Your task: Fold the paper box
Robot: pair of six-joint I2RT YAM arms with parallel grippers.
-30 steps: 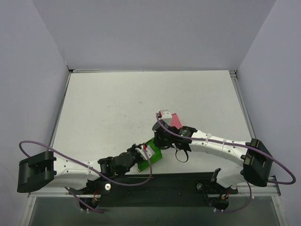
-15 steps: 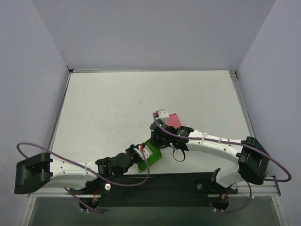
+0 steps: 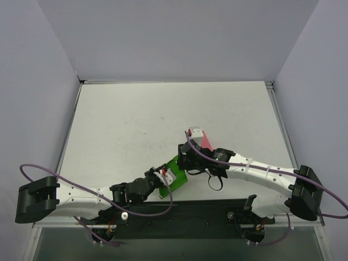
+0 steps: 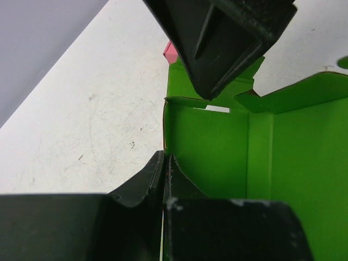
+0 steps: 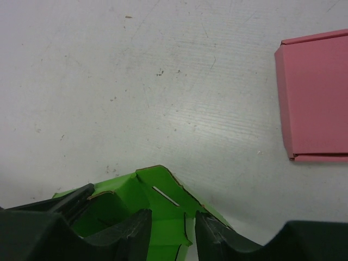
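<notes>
White table top (image 3: pixel 125 119) fills the middle of the top view, with pale purple walls (image 3: pixel 174 38) standing around it on three sides.

The paper box (image 3: pixel 178 175) is bright green. The left claw holds it up off the table, and both arms meet at it. It is only half made. Its walls stand up, and the flaps at the top are not tucked in.

The left claw (image 3: pixel 165 177) comes at the green box from the left arm's side. In the left wrist view, the left claw (image 4: pixel 164 174) is closed on one thin wall of the paper box (image 4: pixel 217 152). The wall's edge is pinched tight between its two black fingers (image 4: pixel 138 187). The inside of the box is open to that camera, with a small slot high in its back wall.

The right claw (image 3: pixel 184 163) reaches the green box from the right arm's side. In the right wrist view, the right claw (image 5: pixel 173 228) has its fingers (image 5: pixel 130 228) apart. A bit of green flap from the paper box (image 5: pixel 157 190) stands in the gap between them, but they are not squeezing it. So this claw is open.

A flat pink box (image 5: pixel 315 98) lies on the table near the green box, on its far right side, and does not touch it. From the top, the right arm hides part of the pink box (image 3: pixel 206 141).
</notes>
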